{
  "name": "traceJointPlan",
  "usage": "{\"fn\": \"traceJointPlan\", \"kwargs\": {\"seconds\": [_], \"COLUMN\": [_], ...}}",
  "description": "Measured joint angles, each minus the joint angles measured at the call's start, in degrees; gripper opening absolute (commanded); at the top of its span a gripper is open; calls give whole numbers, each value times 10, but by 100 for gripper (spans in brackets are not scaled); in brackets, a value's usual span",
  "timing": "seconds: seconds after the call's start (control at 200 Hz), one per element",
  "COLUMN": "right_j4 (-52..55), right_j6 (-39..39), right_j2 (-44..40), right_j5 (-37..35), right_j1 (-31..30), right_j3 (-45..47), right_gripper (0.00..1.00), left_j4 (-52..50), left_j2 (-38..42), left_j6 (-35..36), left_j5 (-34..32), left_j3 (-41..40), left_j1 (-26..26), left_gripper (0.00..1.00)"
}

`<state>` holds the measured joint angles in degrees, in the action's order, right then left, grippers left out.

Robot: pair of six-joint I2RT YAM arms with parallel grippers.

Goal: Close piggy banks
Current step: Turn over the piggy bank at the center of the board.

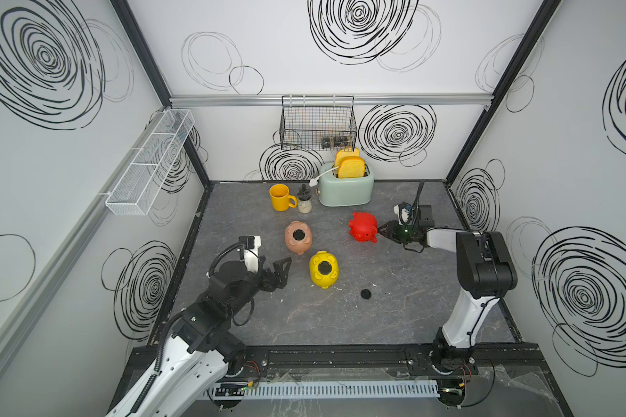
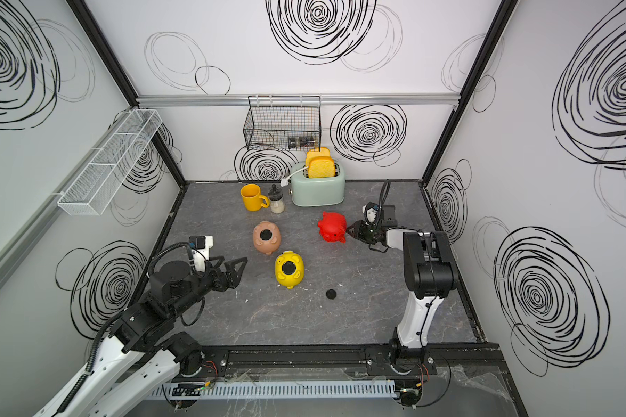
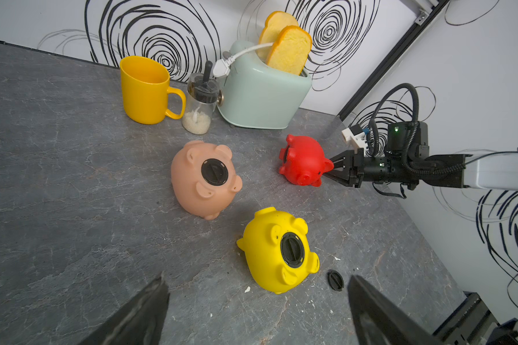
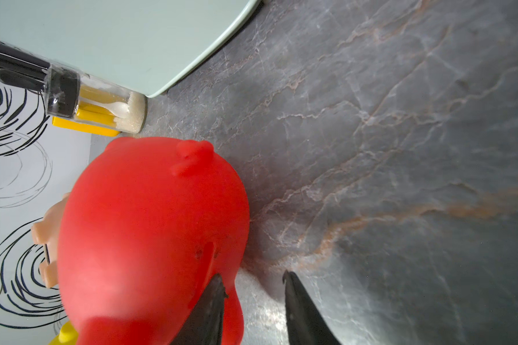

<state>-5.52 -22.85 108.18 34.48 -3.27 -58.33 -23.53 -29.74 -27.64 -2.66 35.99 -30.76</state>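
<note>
At the left, the left gripper (image 1: 279, 269) hovers over the front of the table (image 1: 394, 317). Its fingers are spread wide and hold nothing, and they point toward the yellow pig.

Next comes the pink pig (image 1: 298, 238), on its back with a black plug seated in its belly hole. Just in front of it and to its right, the yellow pig (image 1: 324, 269) lies the same way, also plugged. Those two look finished.

Further right, a loose black plug (image 1: 366, 294) lies flat on the bare table, near the yellow pig and apart from everything else.

The red pig (image 1: 363, 226) lies on its side behind that plug. Its long axis runs across the table, with the snout end toward the right arm and the tail end away. In the left wrist view its belly hole (image 3: 286, 155) faces away from the right arm and shows only as a dark sliver.

At the far right, the right gripper (image 1: 380, 231) sits at the red pig's snout end. Its fingers (image 4: 209, 304) are partly open: one rests against the pig, the other stands over bare table, and nothing is clamped.

The coming move likely turns on the plug. It lies toward the front of the table from the right fingers, and that arm seems the nearer one. The hole would also need turning upward.
</note>
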Motion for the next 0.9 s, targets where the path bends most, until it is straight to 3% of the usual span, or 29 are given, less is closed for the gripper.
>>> {"fn": "traceJointPlan", "kwargs": {"seconds": [0.495,0.69,0.901], "right_j4": [3,4,7], "right_j6": [0,0,4], "right_j2": [12,11,-31], "right_j5": [-4,-28,-72], "right_j1": [0,1,1], "right_j3": [-16,-16,-8], "right_gripper": [38,44,61], "left_j4": [0,0,0], "left_j2": [0,-1,-1], "left_j6": [0,0,0], "left_j5": [0,0,0], "left_j3": [0,0,0], "left_j1": [-4,-4,-6], "left_gripper": [96,96,96]}}
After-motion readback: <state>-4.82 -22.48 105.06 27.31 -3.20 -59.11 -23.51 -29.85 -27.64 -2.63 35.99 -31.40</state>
